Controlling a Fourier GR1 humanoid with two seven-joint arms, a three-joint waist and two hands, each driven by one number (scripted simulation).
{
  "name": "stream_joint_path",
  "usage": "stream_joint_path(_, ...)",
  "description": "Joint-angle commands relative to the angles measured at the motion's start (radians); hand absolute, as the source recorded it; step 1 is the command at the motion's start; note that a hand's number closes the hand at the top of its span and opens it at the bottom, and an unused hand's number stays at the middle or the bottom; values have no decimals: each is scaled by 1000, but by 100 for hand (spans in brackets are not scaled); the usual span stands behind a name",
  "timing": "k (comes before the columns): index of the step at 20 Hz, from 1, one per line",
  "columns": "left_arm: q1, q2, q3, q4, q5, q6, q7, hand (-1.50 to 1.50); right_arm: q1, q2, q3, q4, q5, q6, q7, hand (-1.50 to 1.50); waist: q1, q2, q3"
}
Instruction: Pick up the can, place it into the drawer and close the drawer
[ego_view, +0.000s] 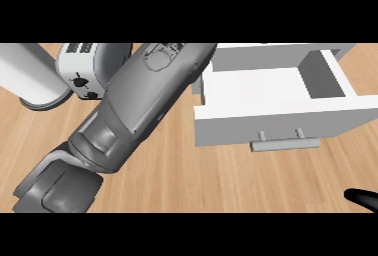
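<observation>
Diagonally across the frame, from the lower left corner to the top centre, runs the grey left forearm (136, 105), which covers much of the left half of the wooden counter (221, 180). Its far end meets the top edge of the scene, so the left hand lies outside the view and its state cannot be told.

At the lower right corner, a small black part of the right hand (363, 199) shows at the frame's edge, well apart from everything else. Too little of it shows to tell whether it is open or closed.

The white drawer (251, 90) occupies the upper right of the frame and stands pulled open. It is one undivided compartment. Its front panel faces the lower edge and carries a grey bar handle (285, 144).

In the upper left, a white toaster (80, 70) with black knobs stands just beside a tall white cylinder (26, 70) on a round grey base; the forearm hides the toaster's right side.

The can cannot be made out anywhere in this view.
</observation>
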Motion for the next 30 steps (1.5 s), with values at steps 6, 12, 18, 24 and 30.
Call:
stream_joint_path(6,-83,0,-85,133,69,78,-42,150,-72,-36,2,49,-7,8,2,-150,-21,8,1)
stream_joint_path(12,-115,0,-93,194,99,156,-65,-150,-22,-14,20,26,3,17,-11,-150,-36,11,2)
stream_joint_path(18,-82,0,-121,198,139,187,-128,-150,-72,-71,46,10,70,37,-20,-150,-45,14,1)
stream_joint_path(24,-120,0,-78,211,196,177,-133,-150,-99,-110,132,34,237,59,-109,-150,-30,18,1)
stream_joint_path(30,-148,0,-56,218,240,175,-142,-150,-192,-196,187,136,413,67,-153,-150,-9,19,0)
